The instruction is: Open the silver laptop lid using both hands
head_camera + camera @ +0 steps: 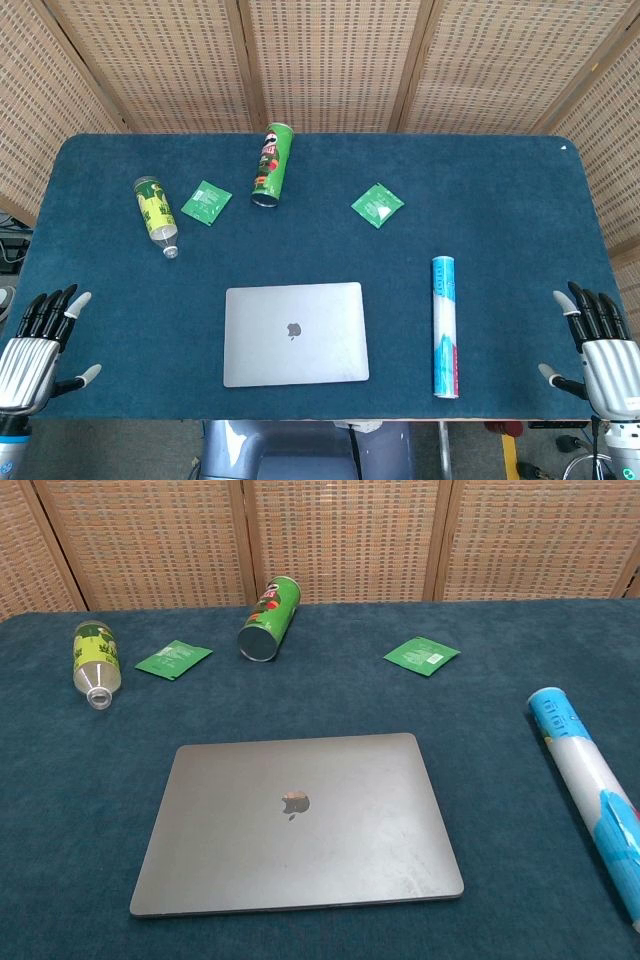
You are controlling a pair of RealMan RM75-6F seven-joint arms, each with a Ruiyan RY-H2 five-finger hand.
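The silver laptop point(295, 333) lies flat with its lid down near the front edge of the blue table, logo facing up; the chest view shows the laptop point(297, 819) close and centred. My left hand point(32, 355) hovers at the table's front left corner, fingers spread, holding nothing. At the front right corner my right hand point(600, 350) is likewise spread and empty. Both hands are far to the sides of the laptop, not touching it. Neither hand appears in the chest view.
A white and blue tube point(445, 325) lies right of the laptop. Behind it lie a green chip can point(271, 165), a green bottle point(155, 213) and two green packets point(206, 203) point(377, 205). Wicker screens stand behind the table point(500, 180).
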